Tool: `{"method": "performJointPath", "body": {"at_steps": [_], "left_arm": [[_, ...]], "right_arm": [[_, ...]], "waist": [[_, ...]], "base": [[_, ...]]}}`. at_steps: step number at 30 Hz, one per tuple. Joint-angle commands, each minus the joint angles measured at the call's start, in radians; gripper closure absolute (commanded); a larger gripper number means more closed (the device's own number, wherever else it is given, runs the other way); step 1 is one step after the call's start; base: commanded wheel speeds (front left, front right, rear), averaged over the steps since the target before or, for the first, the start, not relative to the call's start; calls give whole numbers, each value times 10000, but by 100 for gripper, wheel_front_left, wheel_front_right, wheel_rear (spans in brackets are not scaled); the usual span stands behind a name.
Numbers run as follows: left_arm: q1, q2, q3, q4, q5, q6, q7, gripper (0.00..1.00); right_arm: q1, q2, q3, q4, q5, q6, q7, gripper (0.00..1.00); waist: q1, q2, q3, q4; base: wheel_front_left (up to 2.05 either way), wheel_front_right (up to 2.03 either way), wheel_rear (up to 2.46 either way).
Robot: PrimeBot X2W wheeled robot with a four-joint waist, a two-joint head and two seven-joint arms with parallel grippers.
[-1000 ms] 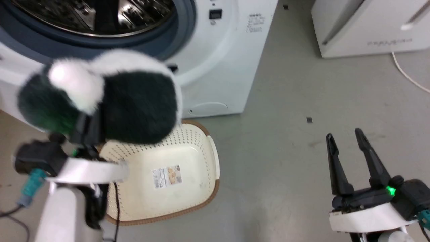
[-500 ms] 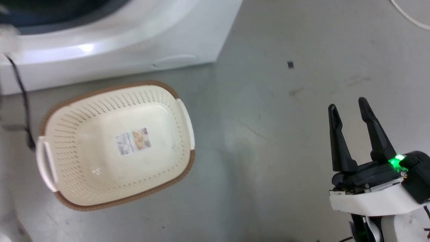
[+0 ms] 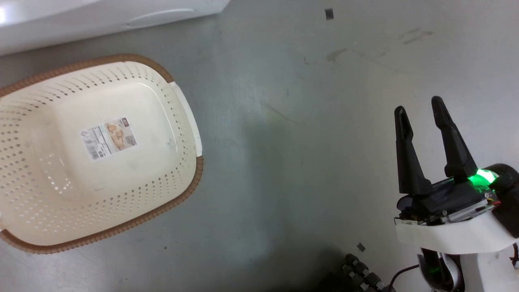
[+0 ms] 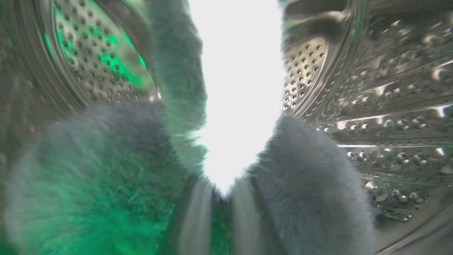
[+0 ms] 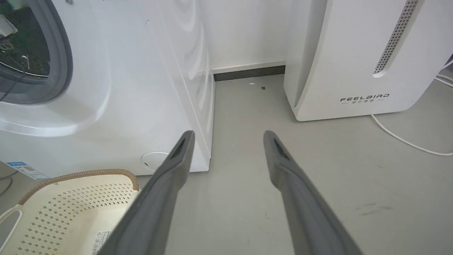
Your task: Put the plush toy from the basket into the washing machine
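In the left wrist view the plush toy bulges in black fur on both sides of a glaring white patch, inside the washing machine's perforated steel drum. My left gripper is shut on the plush toy, with fur pressed between its fingers. The cream basket lies on the floor with nothing in it but the paper label. The washing machine stands just beyond it. My right gripper hovers open over bare floor, well right of the basket. The right wrist view shows that gripper, the washing machine and the basket.
A white appliance marked FEELBIRD stands right of the washing machine, with a strip of grey floor between them. A white cable trails on the floor by that appliance. Dark cable links lie near my right arm's base.
The head camera has tilted down, so the basket slid left and the washer up. The left arm with the plush toy has left the head view; the right gripper stays open.
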Motion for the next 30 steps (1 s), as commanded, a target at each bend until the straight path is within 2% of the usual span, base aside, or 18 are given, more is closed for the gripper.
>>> {"method": "performJointPath", "body": {"at_steps": [1, 2, 11, 19, 20, 21, 26, 30], "left_arm": [[-614, -57, -81, 604, -341, -42, 219, 100], [-614, -57, -81, 604, -341, -42, 219, 100], [-1219, 492, -2423, 2411, -1096, -42, 1924, 100], [-1172, 805, -3851, 2741, -2013, -42, 1552, 100], [-1151, 810, -3993, 2764, -2098, -42, 1432, 53], [-1129, 807, -4105, 2824, -2172, -42, 1305, 0], [-800, 567, -4482, 3322, -2521, -42, 605, 0], [-91, 168, -4527, 3854, -2881, -42, -264, 0]], "right_arm": [[-203, -1, 17, -135, 79, -9, -44, 0], [-203, -1, 17, -135, 79, -9, -44, 0], [-288, -1, 186, -344, 250, -9, -44, 0], [-421, -1, 22, -245, 207, -9, -44, 0], [-432, -1, 4, -222, 157, -9, -44, 0], [-450, -1, -13, -204, 102, -9, -44, 0], [-486, -1, -125, -166, -268, -9, -44, 0], [-377, -1, -180, 56, -683, -9, -44, 0]], "waist": [[-2, 0, 341, -112], [-2, 0, 341, -112], [-2, 0, 823, -102], [-2, 0, 632, 38], [-2, 0, 571, 79], [-2, 0, 496, 119], [-2, 0, -120, 374], [-2, 0, -1026, 642]], "base": [[0, 0, 0], [0, 0, 0], [0, 0, 0], [0, 0, 0], [0, 0, 0], [0, 0, 0], [0, 0, 0], [0, 0, 0]]}}
